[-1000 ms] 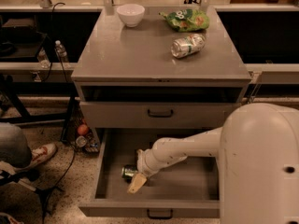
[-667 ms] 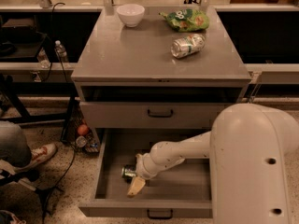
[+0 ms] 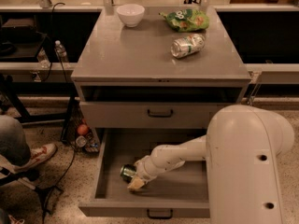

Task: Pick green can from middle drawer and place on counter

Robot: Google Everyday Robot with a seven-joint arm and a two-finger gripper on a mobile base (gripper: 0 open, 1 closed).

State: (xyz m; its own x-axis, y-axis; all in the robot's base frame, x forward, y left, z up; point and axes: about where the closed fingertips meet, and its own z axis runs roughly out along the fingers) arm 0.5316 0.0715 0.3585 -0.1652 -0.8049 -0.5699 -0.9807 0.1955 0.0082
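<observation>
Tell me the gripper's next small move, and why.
Probably finish closing the gripper on the green can before any lift. The can lies on its side on the open drawer's floor, near the left wall, with the gripper right against it. A firm hold isn't evident, so rising toward the counter looks premature.

white bowl (image 3: 130,14) | green snack bag (image 3: 184,20) | dented silver can (image 3: 188,45) | water bottle (image 3: 60,51)
</observation>
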